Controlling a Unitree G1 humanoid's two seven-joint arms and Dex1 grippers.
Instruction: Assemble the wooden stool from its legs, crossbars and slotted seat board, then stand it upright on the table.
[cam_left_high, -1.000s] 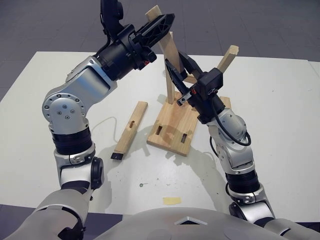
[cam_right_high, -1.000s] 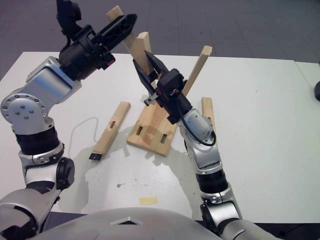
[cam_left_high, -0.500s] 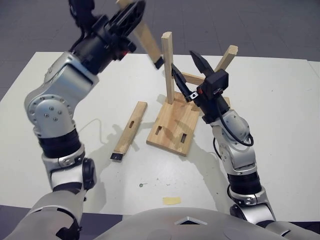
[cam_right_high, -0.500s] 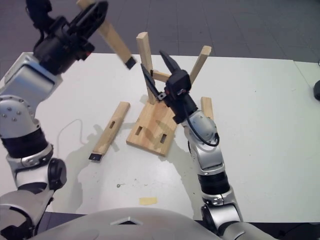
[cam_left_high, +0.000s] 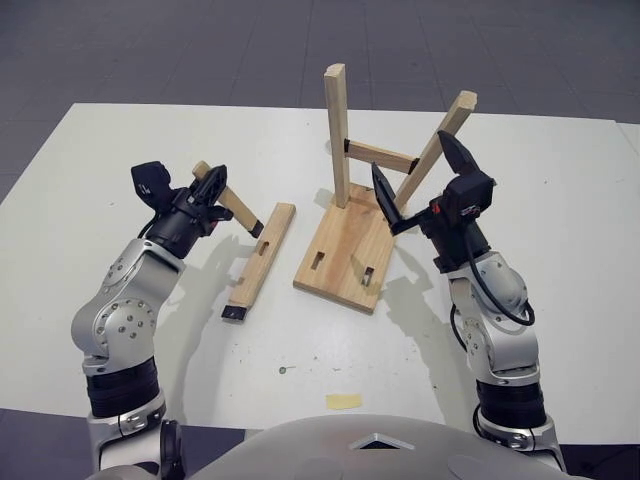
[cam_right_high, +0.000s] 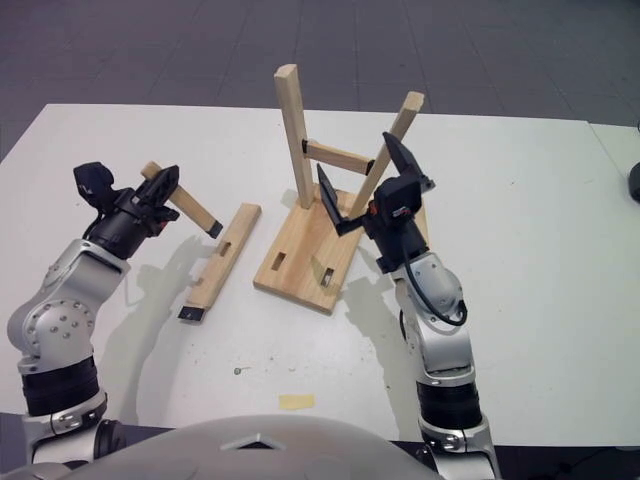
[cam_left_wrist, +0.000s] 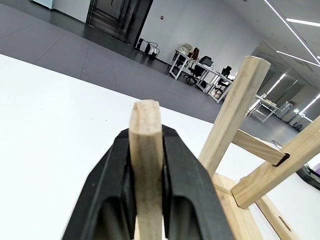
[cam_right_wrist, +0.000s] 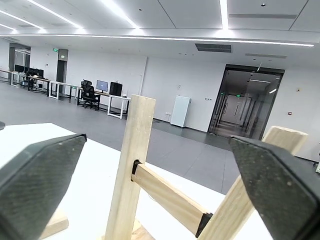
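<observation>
The slotted seat board lies flat mid-table. An upright leg and a slanted leg stand in it, joined by a crossbar. My right gripper is open just on the near side of them. In the right wrist view the crossbar sits between its spread fingers, apart from them. My left gripper is low over the table at the left, shut on a short wooden piece with a dark end. In the left wrist view the wooden piece is clamped between both pads.
A loose slotted leg lies flat between the left gripper and the seat board. A small yellow scrap lies near the table's front edge. White table stretches bare to the right and the far left.
My left arm has swung down and to the left, carrying the wooden piece from above the stool to just over the table. My right gripper let go of the upright leg and backed off rightward.
</observation>
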